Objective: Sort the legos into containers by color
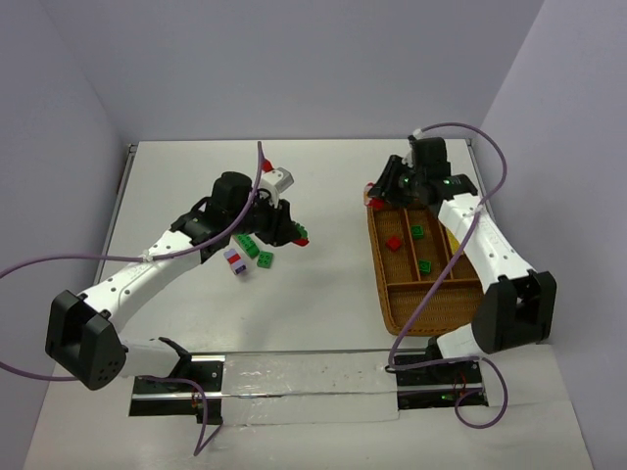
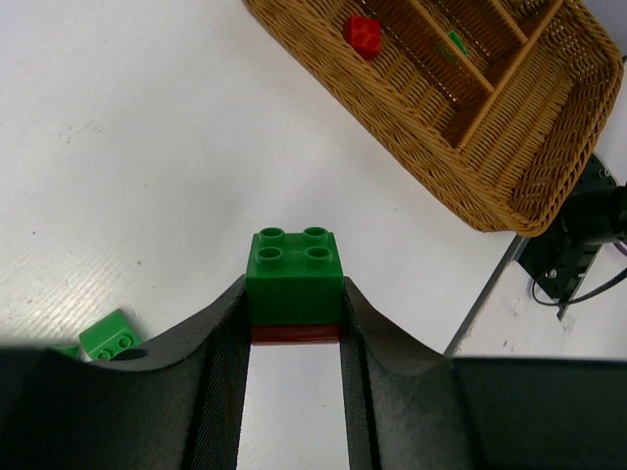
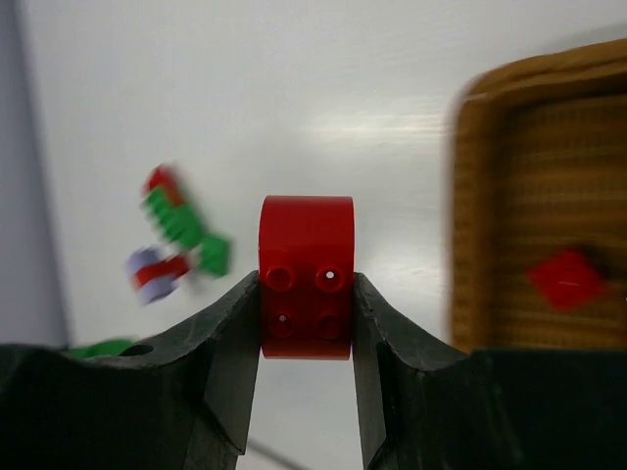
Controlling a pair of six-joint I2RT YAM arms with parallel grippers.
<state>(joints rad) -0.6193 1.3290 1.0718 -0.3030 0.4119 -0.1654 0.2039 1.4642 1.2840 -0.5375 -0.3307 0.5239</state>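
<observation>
The left gripper (image 2: 294, 311) is clamped on a green-on-red stack (image 2: 294, 279) near the table's middle, and I'd guess that pair needs splitting. The right gripper (image 3: 306, 294) pinches a red brick (image 3: 306, 245) by the tray's (image 1: 376, 269) far left corner, likely bound for the red compartment.

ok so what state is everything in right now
left gripper, shut on green-red stack
right gripper, shut on red brick
tray, flat on table, partly filled
tray legos, one red in one lane, two green in the next
loose legos, lying on table near left gripper
</observation>
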